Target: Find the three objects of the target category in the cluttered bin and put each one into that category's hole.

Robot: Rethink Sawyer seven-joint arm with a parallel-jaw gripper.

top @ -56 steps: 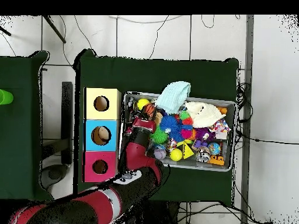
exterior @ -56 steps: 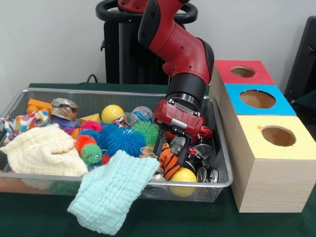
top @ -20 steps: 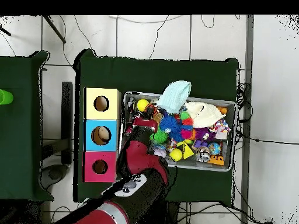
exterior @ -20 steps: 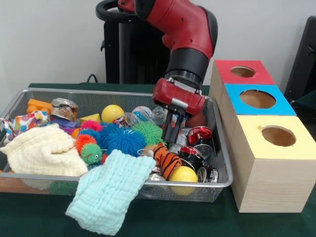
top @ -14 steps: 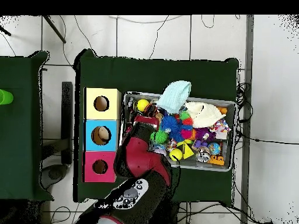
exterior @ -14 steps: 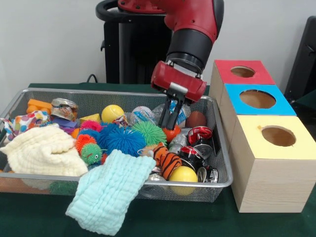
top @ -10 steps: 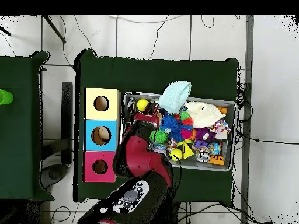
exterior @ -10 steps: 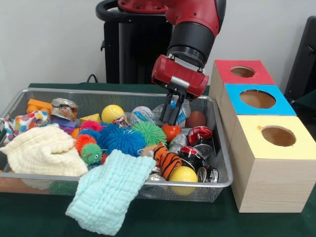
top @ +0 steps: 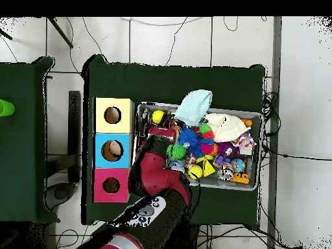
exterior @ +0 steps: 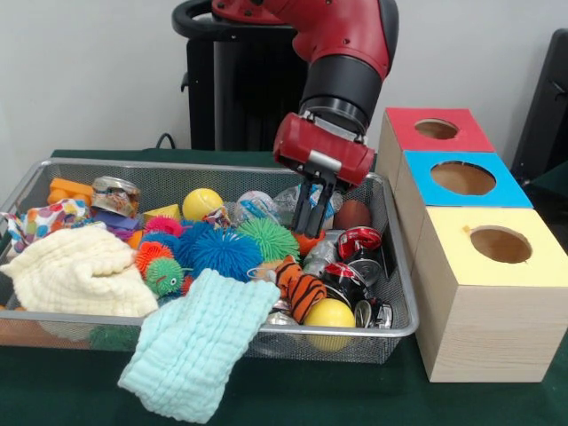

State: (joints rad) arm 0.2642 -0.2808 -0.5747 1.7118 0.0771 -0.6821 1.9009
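Gripper: the gripper (exterior: 309, 226) hangs from the red arm over the right part of the wire bin (exterior: 401, 293), its two dark fingers close together and pointing down; their tips hover above a small orange ball (exterior: 310, 242), with nothing between them.
Target things: the category is not stated; judging by where the gripper is, a ball seems the likely pick. Other balls in the bin are a yellow ball (exterior: 201, 203) at the back and a second yellow ball (exterior: 329, 315) at the front rim.
Clutter nearby: crushed cans (exterior: 359, 244) lie just right of the orange ball, a striped tiger toy (exterior: 298, 288) lies in front of it, and a green spiky ball (exterior: 265, 238) sits to its left.
Holes: red box (exterior: 437, 130), blue box (exterior: 463, 178) and yellow box (exterior: 500, 245) stand in a row right of the bin on the table (exterior: 293, 395), each with a round hole on top.
Step in hand: probably the search and grasp stage; nothing is over a hole.
Next move: open the fingers, lower them and grip the orange ball, lift clear of the cans and the bin wall, then carry it right to the matching hole.
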